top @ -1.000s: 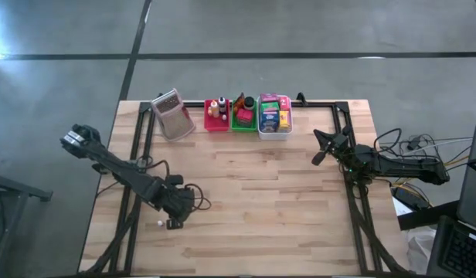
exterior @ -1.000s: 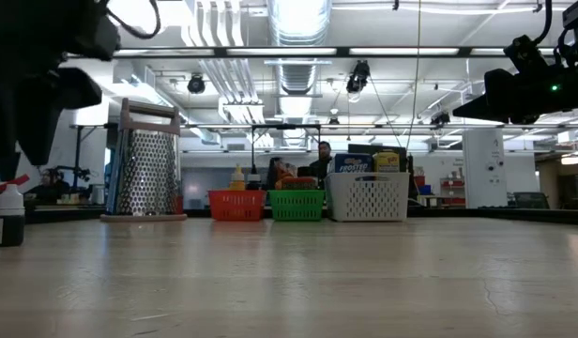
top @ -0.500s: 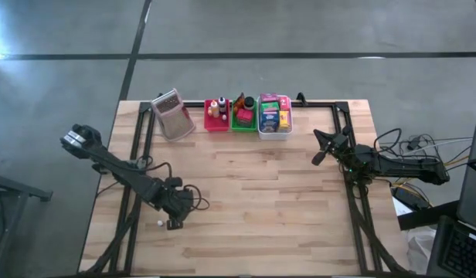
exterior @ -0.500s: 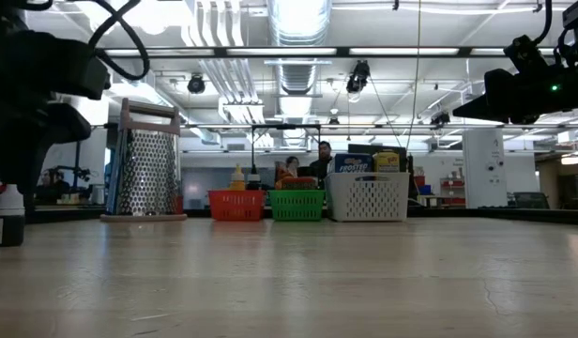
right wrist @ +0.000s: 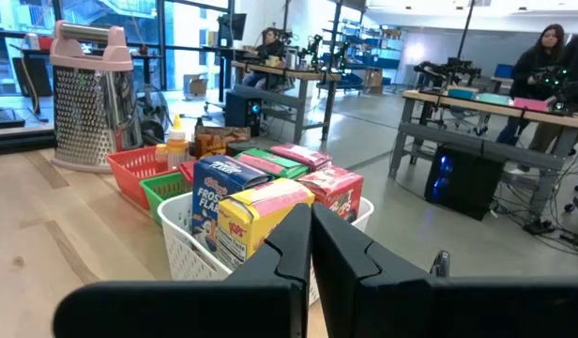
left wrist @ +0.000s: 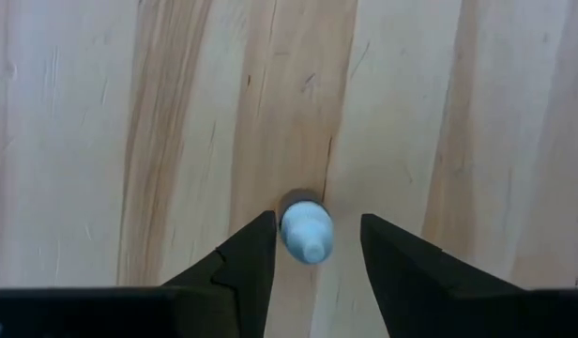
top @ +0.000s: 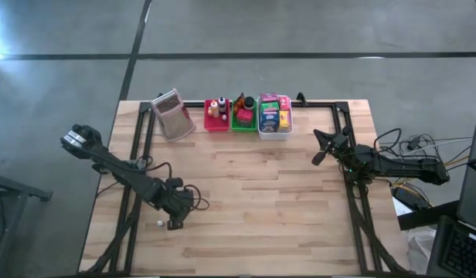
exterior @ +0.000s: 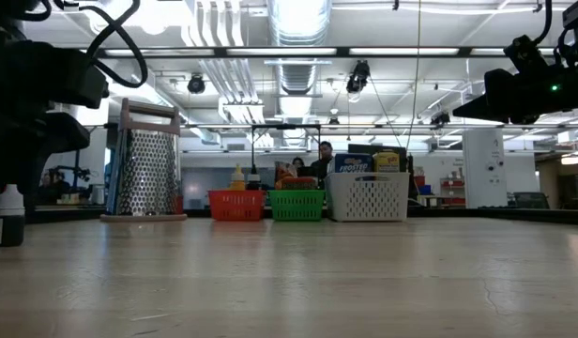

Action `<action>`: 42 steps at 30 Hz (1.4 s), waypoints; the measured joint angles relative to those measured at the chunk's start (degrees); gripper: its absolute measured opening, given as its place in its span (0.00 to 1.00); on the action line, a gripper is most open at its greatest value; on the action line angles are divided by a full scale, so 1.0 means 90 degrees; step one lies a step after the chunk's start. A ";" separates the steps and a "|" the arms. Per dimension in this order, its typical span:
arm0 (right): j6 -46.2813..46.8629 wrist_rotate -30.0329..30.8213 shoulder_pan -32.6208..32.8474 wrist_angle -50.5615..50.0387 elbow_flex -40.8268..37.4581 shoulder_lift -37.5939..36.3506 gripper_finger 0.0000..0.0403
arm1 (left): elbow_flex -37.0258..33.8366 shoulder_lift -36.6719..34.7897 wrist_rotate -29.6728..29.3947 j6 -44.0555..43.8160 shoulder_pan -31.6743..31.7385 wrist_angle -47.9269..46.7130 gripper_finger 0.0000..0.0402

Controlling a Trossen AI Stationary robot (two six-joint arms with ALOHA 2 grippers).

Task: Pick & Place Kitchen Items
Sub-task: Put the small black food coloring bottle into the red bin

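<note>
Left tool (left wrist: 311, 246) pointed straight down, fingers astride upright bottle (left wrist: 307, 231).

**Robot body: appearance**

Both arms are dark, near-black, built of slim links joined by bulkier rounded joints. The left arm (top: 122, 174) has a pale grey block at its base end and black cable looped beside its wrist. The right arm (top: 385, 164) trails yellow and pale cables at its base. Fingers (left wrist: 237, 272) are matte black, wedge-shaped, tapering to blunt tips.
</note>
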 joint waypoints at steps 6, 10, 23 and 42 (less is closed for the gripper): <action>0.0000 0.0000 -0.0001 0.0000 0.0000 -0.0002 0.02 | -0.0094 0.0000 -0.0010 -0.0004 0.0053 0.0167 0.40; 0.0000 0.0000 -0.0002 -0.0002 0.0000 -0.0002 0.02 | -0.0102 0.0002 -0.0028 -0.0012 0.0120 0.0164 0.37; 0.0000 -0.0001 -0.0002 0.0000 0.0001 0.0000 0.02 | -0.0177 0.0005 -0.0047 -0.0101 0.0233 0.0161 0.25; 0.0000 0.0000 -0.0002 0.0000 0.0000 -0.0001 0.02 | 0.0143 0.0007 0.0078 0.0129 0.0913 0.0089 0.24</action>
